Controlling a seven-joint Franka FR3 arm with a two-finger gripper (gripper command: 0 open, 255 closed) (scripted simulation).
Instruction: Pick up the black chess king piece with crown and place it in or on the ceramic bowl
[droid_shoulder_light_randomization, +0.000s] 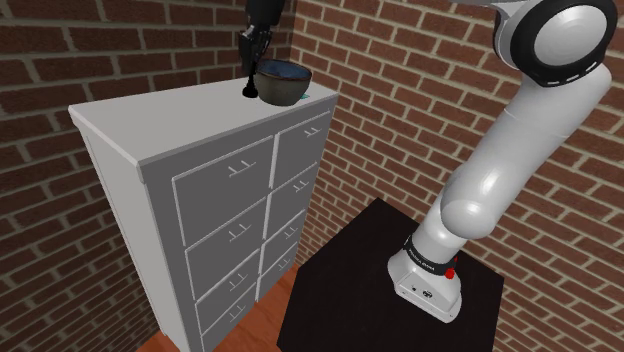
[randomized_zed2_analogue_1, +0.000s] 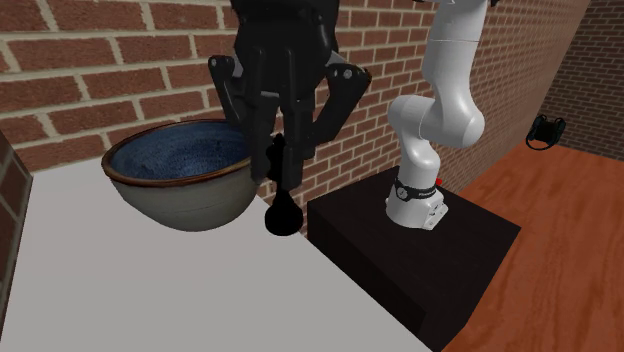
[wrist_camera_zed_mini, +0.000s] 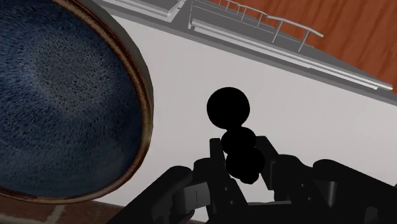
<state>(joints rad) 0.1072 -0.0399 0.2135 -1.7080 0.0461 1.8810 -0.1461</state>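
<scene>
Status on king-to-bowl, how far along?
Done: gripper is at the black king, fingers apparently closed on its top. In hand: the grasp; its base seems to sit on the white dresser beside the bowl. Left: lift, carry over the bowl, release.

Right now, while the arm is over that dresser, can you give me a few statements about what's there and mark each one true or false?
1. The bowl is blue inside. True.
2. The black chess king lies inside the bowl. False: it is upright beside the bowl, outside it.
3. The gripper has its fingers clasped on the upper part of the chess king. True.
4. The wall behind is plain white. False: it is red brick.
5. The bowl sits in the middle of the dresser top. False: it sits near a corner of the top.
</scene>
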